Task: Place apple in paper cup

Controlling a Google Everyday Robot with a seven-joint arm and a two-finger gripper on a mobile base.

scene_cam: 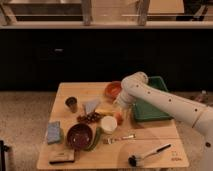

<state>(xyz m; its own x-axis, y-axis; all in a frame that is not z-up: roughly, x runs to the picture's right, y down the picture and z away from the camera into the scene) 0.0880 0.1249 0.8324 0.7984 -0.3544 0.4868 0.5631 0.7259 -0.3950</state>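
Note:
The apple (119, 119) is a small orange-red fruit on the wooden table (155, 135), right beside the right side of the paper cup (109, 124). The cup is short, white and upright, and I see nothing in its mouth. My gripper (120, 107) hangs from the white arm that reaches in from the right. It sits just above the apple, which it partly hides. I cannot tell whether it touches the apple.
An orange-red bowl (114, 90) and a green tray (150, 102) lie behind the gripper. Grapes (90, 118), a maroon bowl (80, 135), a dark brown cup (71, 103) and a blue sponge (53, 132) lie to the left. A fork (120, 138) and a brush (147, 155) lie in front.

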